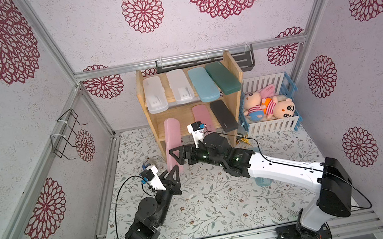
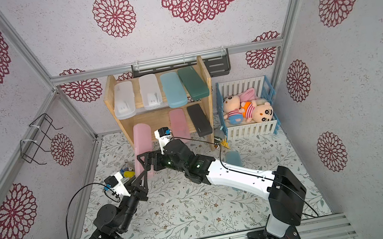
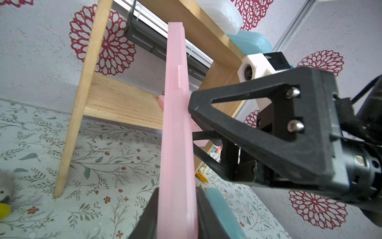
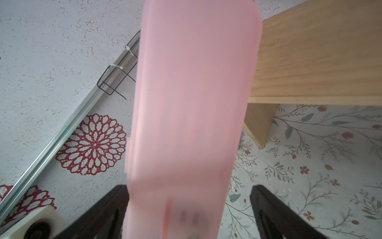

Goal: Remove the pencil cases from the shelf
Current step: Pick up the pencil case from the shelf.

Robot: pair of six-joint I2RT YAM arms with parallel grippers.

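Note:
My left gripper (image 1: 174, 170) (image 3: 176, 217) is shut on the near end of a pink pencil case (image 1: 173, 139) (image 3: 177, 124), held edge-up in front of the wooden shelf (image 1: 141, 94). My right gripper (image 1: 174, 154) (image 4: 187, 215) stands open astride the same case (image 4: 192, 103), with a gap beside one finger (image 4: 275, 215). The top tier holds two frosted white cases (image 1: 155, 94) (image 1: 180, 86), a light blue one (image 1: 203, 85) and a dark green one (image 1: 220, 76). A pink case (image 1: 203, 118) and a black case (image 1: 224, 115) lie on the lower tier. Another light blue case (image 2: 233, 158) lies on the mat.
A white-and-blue crate (image 1: 273, 127) with plush toys stands right of the shelf. A dark grey rack (image 1: 243, 59) hangs behind it and a wire rack (image 1: 68, 134) on the left wall. Small toys (image 2: 128, 172) and a yellow clip (image 1: 244, 140) lie on the floral mat.

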